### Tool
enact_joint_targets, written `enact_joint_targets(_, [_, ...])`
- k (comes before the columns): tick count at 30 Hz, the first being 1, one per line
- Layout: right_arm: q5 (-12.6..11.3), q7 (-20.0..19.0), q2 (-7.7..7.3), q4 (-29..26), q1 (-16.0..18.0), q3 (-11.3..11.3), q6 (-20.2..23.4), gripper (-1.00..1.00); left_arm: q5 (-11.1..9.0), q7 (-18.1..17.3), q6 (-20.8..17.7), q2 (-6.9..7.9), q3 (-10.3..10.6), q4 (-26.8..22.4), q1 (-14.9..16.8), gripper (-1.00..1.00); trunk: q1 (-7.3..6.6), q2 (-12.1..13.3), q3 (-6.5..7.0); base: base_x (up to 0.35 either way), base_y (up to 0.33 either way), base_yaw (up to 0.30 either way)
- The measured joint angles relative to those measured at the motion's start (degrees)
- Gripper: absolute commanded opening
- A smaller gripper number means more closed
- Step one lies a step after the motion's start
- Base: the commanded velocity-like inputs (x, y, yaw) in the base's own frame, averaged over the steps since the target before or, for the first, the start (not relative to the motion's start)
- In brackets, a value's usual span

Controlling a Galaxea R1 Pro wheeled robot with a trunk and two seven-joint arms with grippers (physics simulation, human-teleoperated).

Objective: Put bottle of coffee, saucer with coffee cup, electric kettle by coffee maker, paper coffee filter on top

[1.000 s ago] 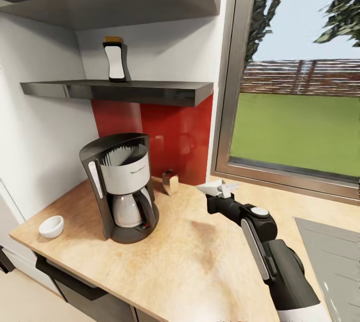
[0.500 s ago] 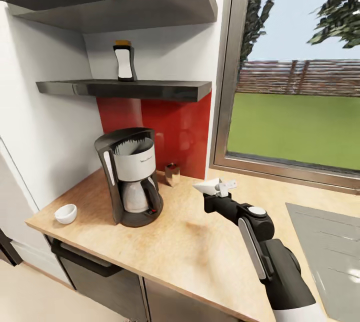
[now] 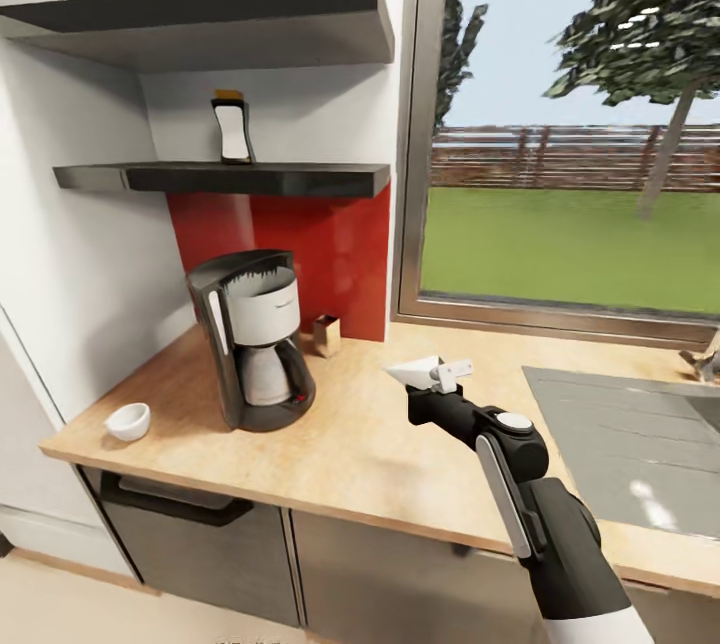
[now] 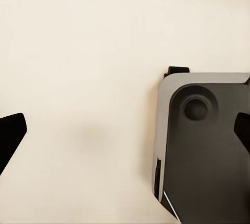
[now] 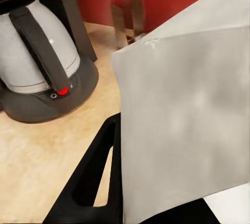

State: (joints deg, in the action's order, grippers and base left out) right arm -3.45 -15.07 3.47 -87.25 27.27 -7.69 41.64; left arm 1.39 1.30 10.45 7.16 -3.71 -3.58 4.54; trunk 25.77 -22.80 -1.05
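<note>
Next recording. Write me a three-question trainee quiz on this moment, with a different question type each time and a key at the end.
1. True or false: the bottle of coffee stands on the kitchen shelf.
2. What does the right gripper hold?
A. the coffee cup
B. a white paper coffee filter
C. nothing
3. Fill in: the small white dish sits on the countertop, on the far side of the ______ from the window.

Key:
1. True
2. B
3. coffee maker
</note>
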Motion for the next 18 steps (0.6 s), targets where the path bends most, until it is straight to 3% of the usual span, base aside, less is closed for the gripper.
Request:
enact_joint_targets(5, [0.0, 0.0, 0.00, 0.0, 0.0, 0.0, 0.0, -1.00, 0.0, 0.0, 0.0, 0.04, 0.0, 0.0, 0.0, 1.00, 0.00, 0.0, 0.16, -0.249, 0.232, -0.284])
enact_joint_targets(11, [0.0, 0.0, -0.01, 0.0, 0.0, 0.2, 0.0, -1.00, 0.0, 0.0, 0.0, 0.05, 0.0, 0.0, 0.0, 1.00, -0.02, 0.0, 0.35, -0.049, 0.300, -0.281])
enact_joint_targets(18, [0.0, 0.0, -0.07, 0.0, 0.0, 0.2, 0.0, -1.00, 0.0, 0.0, 0.0, 0.05, 0.0, 0.0, 0.0, 1.00, -0.02, 0.0, 0.41, -0.004, 0.334, -0.070])
